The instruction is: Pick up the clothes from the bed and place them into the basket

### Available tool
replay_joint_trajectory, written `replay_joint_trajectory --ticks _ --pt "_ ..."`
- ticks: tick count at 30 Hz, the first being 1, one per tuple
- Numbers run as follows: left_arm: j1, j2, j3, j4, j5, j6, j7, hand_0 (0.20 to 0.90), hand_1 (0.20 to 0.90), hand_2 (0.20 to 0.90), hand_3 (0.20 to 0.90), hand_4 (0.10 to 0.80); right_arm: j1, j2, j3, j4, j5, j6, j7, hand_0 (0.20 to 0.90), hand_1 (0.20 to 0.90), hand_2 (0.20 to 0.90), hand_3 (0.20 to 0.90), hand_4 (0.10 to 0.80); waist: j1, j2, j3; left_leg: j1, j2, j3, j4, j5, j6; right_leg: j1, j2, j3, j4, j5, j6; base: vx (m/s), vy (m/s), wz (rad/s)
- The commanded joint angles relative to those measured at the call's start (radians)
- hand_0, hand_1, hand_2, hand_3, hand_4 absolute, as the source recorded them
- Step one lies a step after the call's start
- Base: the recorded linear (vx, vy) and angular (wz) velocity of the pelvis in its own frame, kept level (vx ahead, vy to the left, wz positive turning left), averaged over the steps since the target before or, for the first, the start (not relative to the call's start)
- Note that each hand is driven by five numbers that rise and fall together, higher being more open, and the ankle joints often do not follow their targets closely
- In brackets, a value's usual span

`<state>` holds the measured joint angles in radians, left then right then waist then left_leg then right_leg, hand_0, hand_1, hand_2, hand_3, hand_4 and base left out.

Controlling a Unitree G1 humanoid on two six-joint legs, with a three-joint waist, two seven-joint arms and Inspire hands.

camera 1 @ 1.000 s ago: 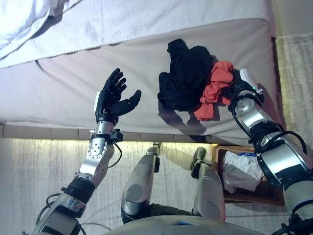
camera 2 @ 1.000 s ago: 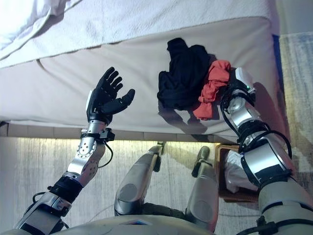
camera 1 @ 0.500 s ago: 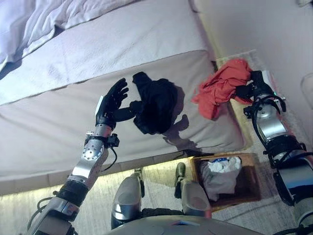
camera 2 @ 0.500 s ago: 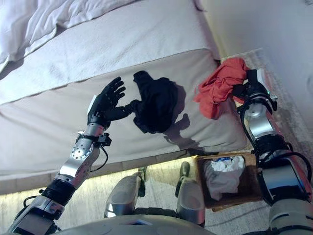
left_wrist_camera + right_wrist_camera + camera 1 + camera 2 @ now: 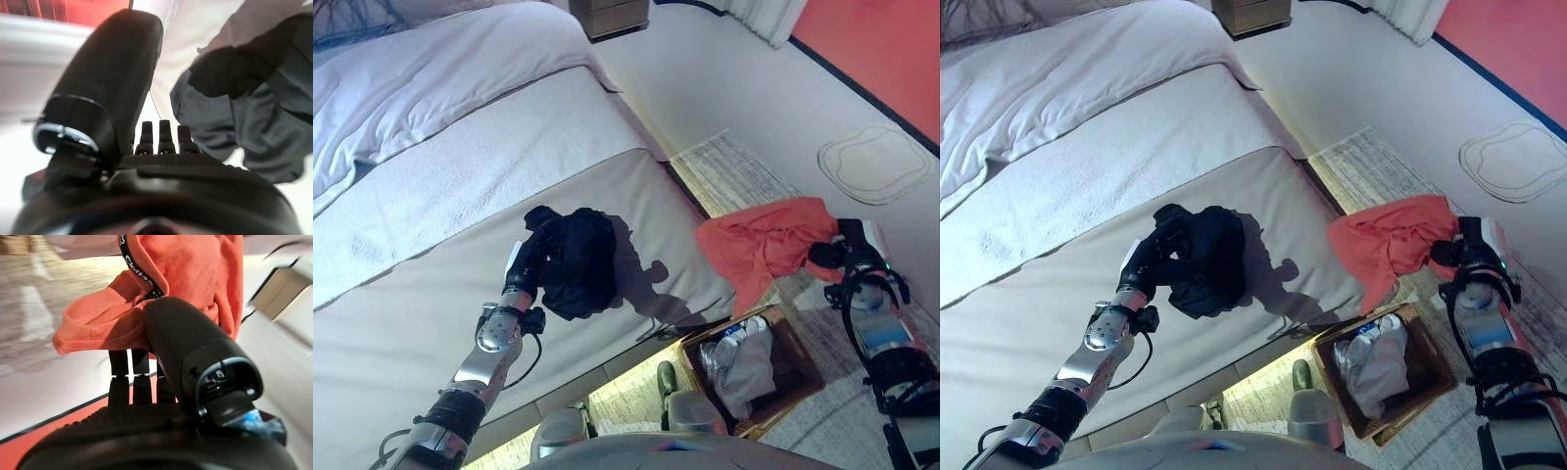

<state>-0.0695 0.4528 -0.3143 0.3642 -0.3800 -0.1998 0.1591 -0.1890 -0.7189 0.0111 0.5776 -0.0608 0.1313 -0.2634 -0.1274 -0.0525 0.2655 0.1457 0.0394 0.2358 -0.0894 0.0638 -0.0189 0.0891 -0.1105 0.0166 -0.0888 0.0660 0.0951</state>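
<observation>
- Your right hand (image 5: pixel 1457 253) is clenched on the orange garment (image 5: pixel 1386 238), which hangs just above the basket (image 5: pixel 1435 377).
- Your left hand (image 5: pixel 1149 257) touches the black clothes (image 5: pixel 1209 259) lying on the bed (image 5: pixel 1058 206), well left of the basket; it is wide open.

The one bit of writing I can spot is white lettering on a black strip (image 5: pixel 131 262) running along the orange garment (image 5: pixel 195 279), just beyond the fingers (image 5: pixel 119 382) of the right hand (image 5: pixel 146 431). The strip curls, so the lettering cannot be made out whole.
</observation>
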Motion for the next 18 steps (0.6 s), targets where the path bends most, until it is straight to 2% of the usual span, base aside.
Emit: replay_joint_trajectory --ticks 1,9,18 --pt "-0.06 -0.032 0.006 0.027 0.061 -0.09 -0.002 0.9 0.9 0.9 0.9 0.8 -0.025 -0.103 -0.055 -0.032 -0.005 -0.077 -0.067 0.3 0.3 0.3 0.2 0.1 -0.025 0.008 -0.137 0.02 0.035 0.014 0.057 -0.17 0.009 -0.077 0.037 0.038 0.068 -0.015 0.018 -0.02 -0.01 -0.3" --pt "-0.086 -0.048 -0.005 0.058 0.068 -0.08 -0.005 0.9 0.9 0.9 0.9 0.8 0.044 -0.076 -0.088 0.095 0.035 -0.096 -0.064 0.3 0.3 0.3 0.2 0.1 -0.077 0.017 -0.152 0.037 0.041 0.066 0.076 -0.193 0.008 -0.089 0.057 0.085 0.074 -0.015 0.015 -0.015 -0.024 -0.24" --pt "-0.084 -0.04 -0.042 0.067 0.06 -0.074 -0.024 0.9 0.9 0.9 0.9 0.8 0.017 -0.089 -0.085 0.297 0.07 -0.136 -0.028 0.3 0.3 0.3 0.2 0.1 -0.083 0.032 -0.167 0.056 0.039 0.089 0.063 -0.195 0.003 -0.086 0.062 0.099 0.056 -0.003 0.02 0.002 -0.032 -0.06"
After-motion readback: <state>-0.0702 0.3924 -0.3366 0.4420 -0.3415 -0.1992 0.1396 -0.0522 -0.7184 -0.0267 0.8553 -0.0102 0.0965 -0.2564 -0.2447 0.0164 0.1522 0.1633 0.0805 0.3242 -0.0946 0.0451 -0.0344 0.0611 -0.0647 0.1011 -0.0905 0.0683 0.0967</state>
